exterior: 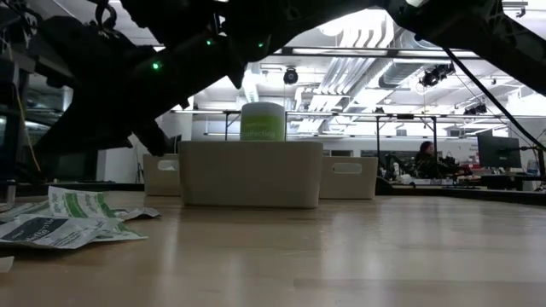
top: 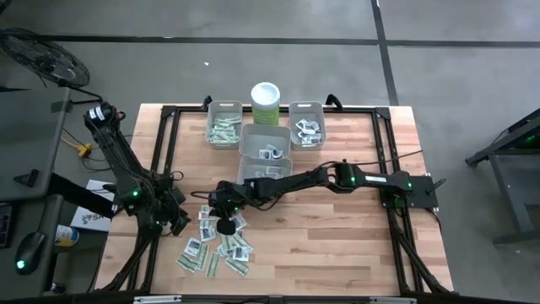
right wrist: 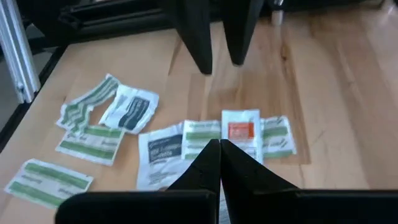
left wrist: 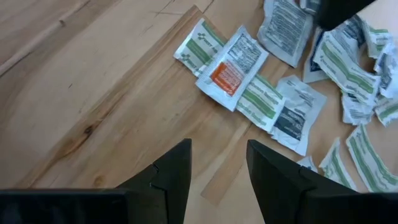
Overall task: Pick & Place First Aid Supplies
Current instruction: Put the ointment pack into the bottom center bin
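The first aid supplies (top: 215,247) lie loose on the wooden table near its front left: green-striped strips and white squares with dark print (right wrist: 163,149), plus one white packet with an orange patch (left wrist: 229,70). They show as a flat heap in the low view (exterior: 60,223). My right gripper (right wrist: 219,144) is shut and hangs over the far edge of the heap (top: 226,221), reaching in from the table's right. My left gripper (left wrist: 219,165) stands open just left of the heap (top: 180,224), over bare wood, with nothing between its fingers. It also shows in the right wrist view (right wrist: 217,43).
Several grey bins stand at the table's far middle: one with green strips (top: 224,127), one with white packets (top: 306,125), and two in a row (top: 265,142) toward the right arm. A pale green canister (top: 265,101) stands behind them. Bare wood (top: 337,245) lies to the right.
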Robot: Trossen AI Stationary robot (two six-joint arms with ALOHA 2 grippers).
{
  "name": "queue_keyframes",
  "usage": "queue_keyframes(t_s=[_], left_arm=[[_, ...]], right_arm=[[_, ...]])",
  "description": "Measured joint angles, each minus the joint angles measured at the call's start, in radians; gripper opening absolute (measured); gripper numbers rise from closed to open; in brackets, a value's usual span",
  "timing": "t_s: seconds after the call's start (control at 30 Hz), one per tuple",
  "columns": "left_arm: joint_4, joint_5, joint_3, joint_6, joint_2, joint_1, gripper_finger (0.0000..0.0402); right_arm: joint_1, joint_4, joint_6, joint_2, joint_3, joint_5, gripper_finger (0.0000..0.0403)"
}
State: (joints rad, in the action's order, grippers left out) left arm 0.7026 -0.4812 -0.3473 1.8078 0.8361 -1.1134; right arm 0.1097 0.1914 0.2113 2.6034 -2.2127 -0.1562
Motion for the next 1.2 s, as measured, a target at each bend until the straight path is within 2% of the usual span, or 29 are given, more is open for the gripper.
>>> queue_keyframes(t_s=[0.17,0.33,0.43,0.63,0.8,0.93,1.2], left_arm=[[-0.002,0.000,0.000,0.011,0.012,0.000,0.0153],[0.000,0.000,0.000,0.030,0.012,0.000,0.0153],[0.001,-0.001,0.000,0.039,0.012,0.000,0.0153],[0.002,-0.050,0.000,0.058,0.012,0.000,0.0153],[0.002,-0.060,0.000,0.060,0.012,0.000,0.0153],[-0.003,-0.062,0.000,0.060,0.012,0.000,0.0153],[-0.004,-0.091,0.000,0.087,0.012,0.000,0.0153]], right_arm=[[0.002,0.017,0.035,0.000,0.000,0.035,0.0000],[0.014,0.034,0.169,0.000,0.000,0.126,0.0000],[0.024,0.030,0.226,0.000,0.001,0.115,0.0000],[0.060,-0.011,0.084,0.000,0.002,0.148,0.0000],[0.070,-0.058,0.050,0.000,0.002,0.044,0.0000],[0.070,-0.025,0.057,0.000,0.002,-0.006,0.0000],[0.070,0.108,0.016,-0.009,0.002,0.001,0.0000]])
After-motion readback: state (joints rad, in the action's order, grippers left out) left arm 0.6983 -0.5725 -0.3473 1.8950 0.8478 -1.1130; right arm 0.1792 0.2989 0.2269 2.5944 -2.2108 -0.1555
